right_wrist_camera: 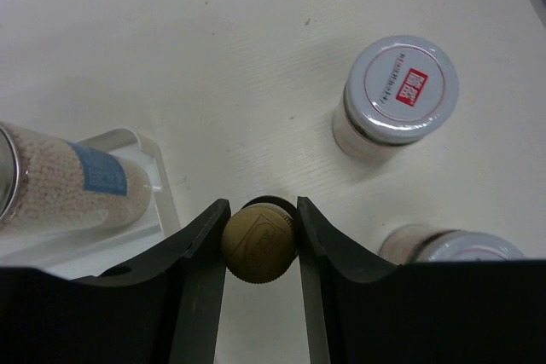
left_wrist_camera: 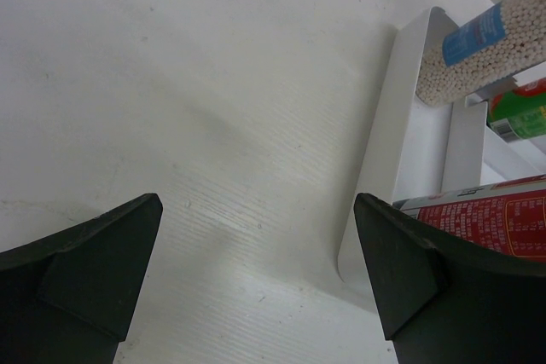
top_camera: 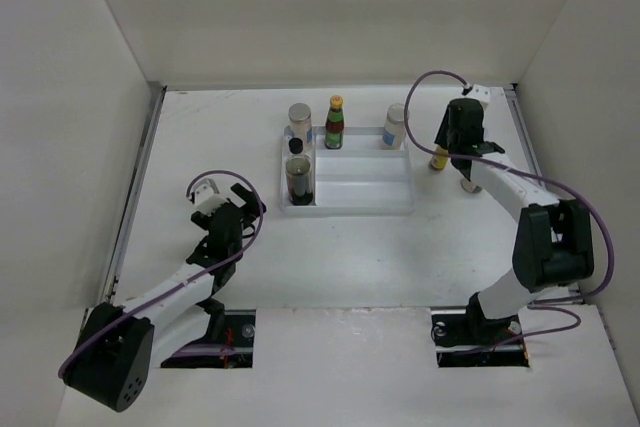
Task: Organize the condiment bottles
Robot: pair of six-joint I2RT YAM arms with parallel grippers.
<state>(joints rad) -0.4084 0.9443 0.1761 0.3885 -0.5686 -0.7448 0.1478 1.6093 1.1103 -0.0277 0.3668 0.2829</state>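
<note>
My right gripper point(right_wrist_camera: 262, 205) is shut on the tan cap of the yellow bottle point(right_wrist_camera: 259, 242), which stands on the table just right of the white tray point(top_camera: 360, 209); the gripper also shows in the top view point(top_camera: 447, 150), above the bottle point(top_camera: 439, 160). Two pale-lidded jars point(right_wrist_camera: 399, 91) point(right_wrist_camera: 450, 247) stand beside it. In the tray stand a silver-capped jar point(top_camera: 299, 118), the red sauce bottle with yellow cap point(top_camera: 335, 124), a white-capped jar point(top_camera: 395, 127) and a black-capped dark bottle point(top_camera: 296, 148) point(top_camera: 299, 180). My left gripper point(left_wrist_camera: 258, 210) is open and empty over bare table left of the tray.
The left wrist view shows the tray's near left corner point(left_wrist_camera: 375, 168), with a bead-filled jar point(left_wrist_camera: 478, 49) and a red-labelled bottle point(left_wrist_camera: 499, 219) inside. White walls enclose the table on three sides. The tray's front right compartment holds nothing.
</note>
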